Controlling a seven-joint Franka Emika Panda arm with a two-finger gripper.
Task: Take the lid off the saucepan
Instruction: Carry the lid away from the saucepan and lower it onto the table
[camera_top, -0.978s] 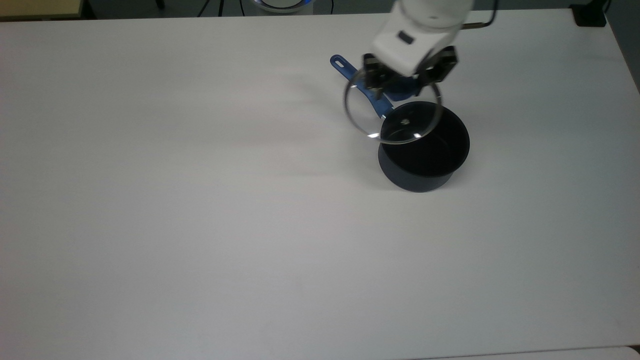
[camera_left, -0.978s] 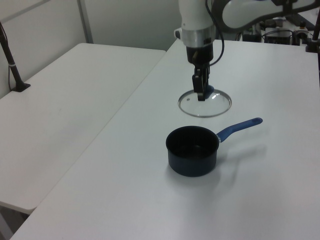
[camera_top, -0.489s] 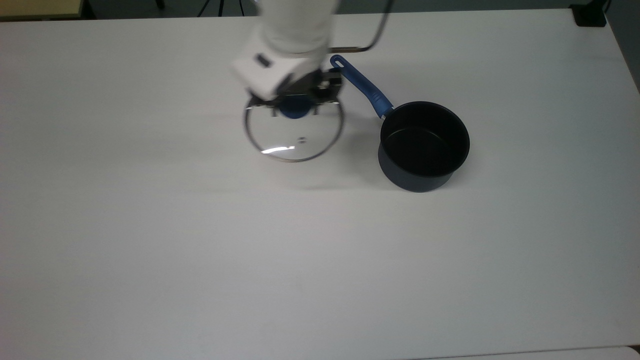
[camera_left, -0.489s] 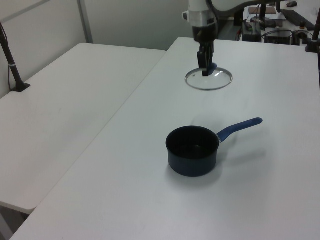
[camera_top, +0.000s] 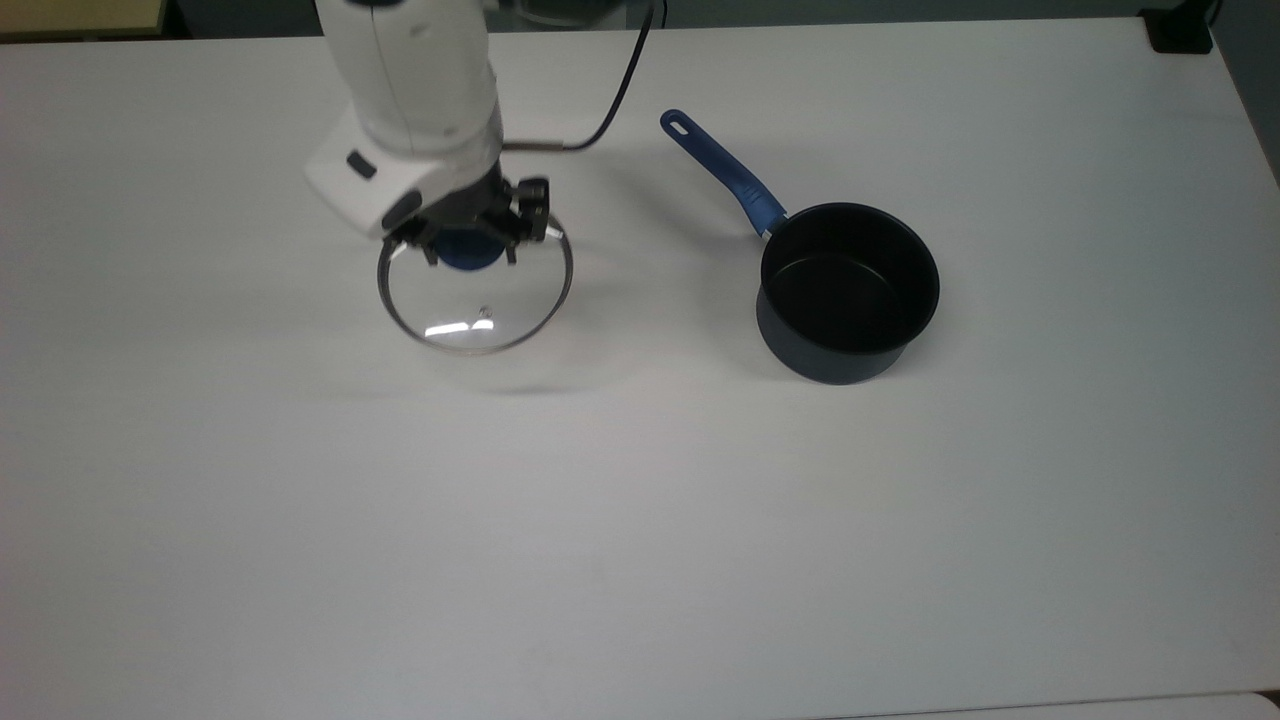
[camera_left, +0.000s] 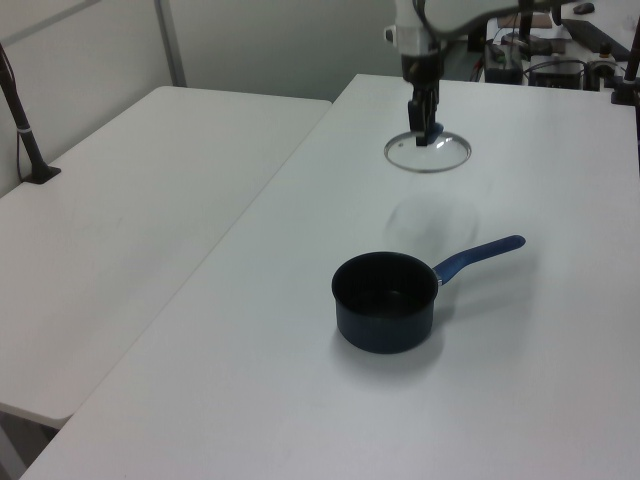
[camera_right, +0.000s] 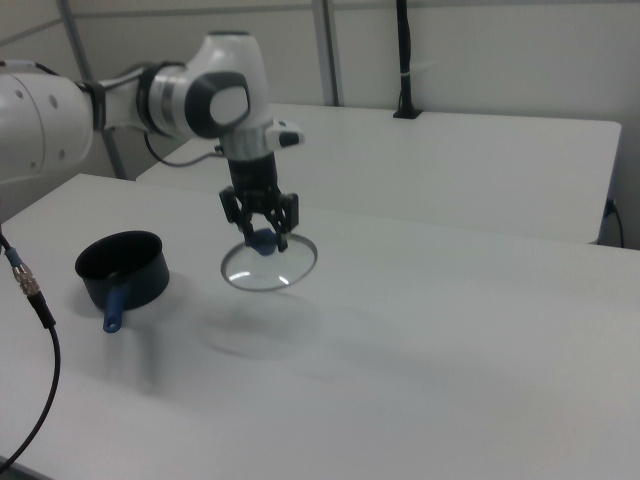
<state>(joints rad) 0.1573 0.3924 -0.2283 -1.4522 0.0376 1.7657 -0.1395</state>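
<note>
Black two-finger claw clamped on blue round knob of round clear glass lid with thin metal rim. Lid carried level, clear of white desk, shadow beneath. Moved within a second from over pot rim to well apart on top view's left. Small dark navy saucepan, long blue handle, now uncovered, empty. Removal effectively done; set-down likely remains.
</note>
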